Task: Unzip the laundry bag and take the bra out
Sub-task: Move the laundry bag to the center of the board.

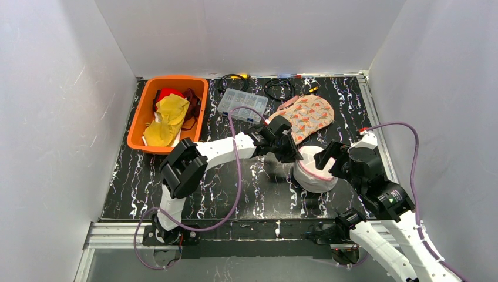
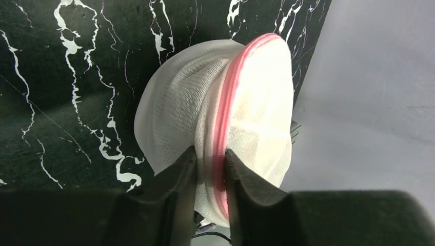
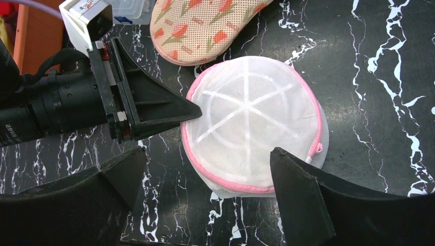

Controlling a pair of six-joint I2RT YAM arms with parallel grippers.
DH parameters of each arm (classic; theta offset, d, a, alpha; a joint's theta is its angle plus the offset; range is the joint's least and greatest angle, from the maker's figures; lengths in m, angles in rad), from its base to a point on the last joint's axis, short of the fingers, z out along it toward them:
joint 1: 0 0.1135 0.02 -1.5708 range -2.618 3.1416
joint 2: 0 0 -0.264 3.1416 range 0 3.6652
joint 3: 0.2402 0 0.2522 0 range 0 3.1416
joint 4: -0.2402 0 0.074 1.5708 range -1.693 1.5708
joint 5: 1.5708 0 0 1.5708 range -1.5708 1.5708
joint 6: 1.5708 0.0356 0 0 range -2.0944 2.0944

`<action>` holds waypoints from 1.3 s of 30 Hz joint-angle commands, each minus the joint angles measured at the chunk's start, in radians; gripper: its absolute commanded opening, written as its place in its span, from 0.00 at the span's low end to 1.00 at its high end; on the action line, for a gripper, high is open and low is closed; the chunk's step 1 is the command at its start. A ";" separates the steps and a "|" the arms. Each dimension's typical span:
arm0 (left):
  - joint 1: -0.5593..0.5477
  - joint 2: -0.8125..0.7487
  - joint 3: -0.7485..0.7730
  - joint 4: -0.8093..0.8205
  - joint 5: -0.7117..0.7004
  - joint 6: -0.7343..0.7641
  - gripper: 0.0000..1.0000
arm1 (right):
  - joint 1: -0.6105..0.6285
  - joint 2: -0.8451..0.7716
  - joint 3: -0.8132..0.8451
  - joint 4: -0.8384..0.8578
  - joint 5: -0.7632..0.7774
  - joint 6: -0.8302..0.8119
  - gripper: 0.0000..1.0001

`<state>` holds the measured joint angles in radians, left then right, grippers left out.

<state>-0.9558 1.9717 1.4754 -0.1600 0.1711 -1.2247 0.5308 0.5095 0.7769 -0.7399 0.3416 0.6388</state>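
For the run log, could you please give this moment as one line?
left gripper: pinching bag rim | right gripper: open over bag | zipper: looks closed

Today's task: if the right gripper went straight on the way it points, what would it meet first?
Most likely the laundry bag, lying ahead of the open right gripper; depth is unclear.
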 commanded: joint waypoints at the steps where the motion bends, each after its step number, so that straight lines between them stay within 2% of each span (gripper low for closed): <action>1: -0.008 -0.067 -0.007 -0.029 -0.020 0.028 0.16 | -0.001 -0.012 0.037 0.003 -0.012 -0.016 0.98; 3: -0.008 -0.094 -0.032 -0.017 -0.024 0.030 0.02 | 0.000 -0.010 0.040 0.007 -0.017 -0.018 0.98; 4: -0.008 -0.114 -0.049 -0.014 -0.036 0.034 0.00 | 0.000 -0.008 0.043 0.012 -0.021 -0.022 0.99; 9: -0.005 -0.298 -0.182 -0.012 -0.118 0.058 0.00 | 0.000 0.037 0.060 0.048 -0.060 -0.048 0.99; 13: -0.002 -0.511 -0.348 -0.043 -0.253 0.089 0.00 | 0.000 0.091 0.053 0.114 -0.110 -0.045 0.98; 22: 0.015 -1.100 -0.870 -0.014 -0.543 0.044 0.00 | -0.001 0.050 -0.155 0.528 -0.333 0.064 0.99; 25: 0.016 -1.286 -1.003 0.014 -0.623 0.014 0.00 | -0.001 0.087 -0.210 0.602 -0.400 0.084 0.99; 28: 0.017 -1.387 -1.073 0.027 -0.665 -0.017 0.00 | -0.001 0.177 -0.233 0.648 -0.497 0.099 0.99; 33: 0.017 -1.397 -1.054 -0.056 -0.662 -0.025 0.00 | 0.000 0.241 -0.309 0.817 -0.580 0.175 0.99; 35: 0.017 -1.385 -1.013 -0.120 -0.652 0.008 0.11 | 0.014 0.259 -0.314 0.826 -0.584 0.187 0.99; 39: 0.016 -1.358 -0.924 -0.255 -0.640 0.065 0.43 | 0.081 0.255 -0.321 0.794 -0.518 0.206 0.99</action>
<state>-0.9436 0.6006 0.4549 -0.2821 -0.4313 -1.2148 0.5583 0.7818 0.4545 -0.0269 -0.1898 0.8093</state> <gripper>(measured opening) 0.320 0.985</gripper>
